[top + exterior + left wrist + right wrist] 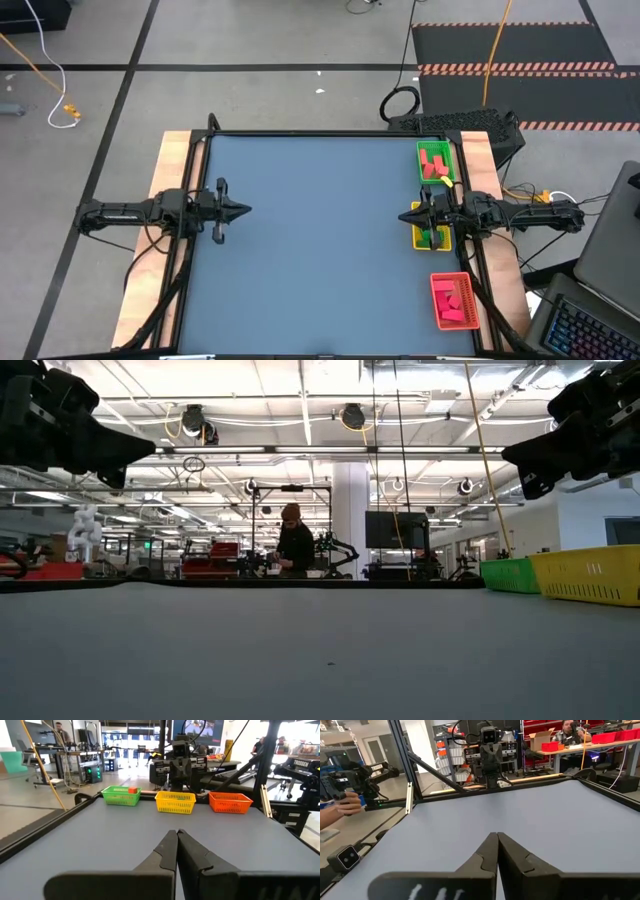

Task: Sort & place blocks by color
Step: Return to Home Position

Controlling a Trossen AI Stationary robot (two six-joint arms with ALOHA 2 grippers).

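The blue table top carries no loose blocks. Red blocks point(432, 166) lie in the green tray point(421, 150) at the table's right edge, and one red block point(132, 790) shows above its rim. Pink and red blocks point(452, 300) lie in the red tray point(437, 322). Green pieces point(430, 238) show in the yellow tray point(416, 238), partly hidden under my right arm. My left gripper point(248, 210) point(177, 834) hovers shut at the left side. My right gripper point(402, 216) point(497, 836) hovers shut beside the yellow tray.
The three trays stand in a row along the right edge: green point(121, 796) far, yellow point(175, 802) middle, red point(230, 803) near. A black frame rims the table. A person's hand point(340, 805) shows beyond the table, and a person stands far off point(294, 545).
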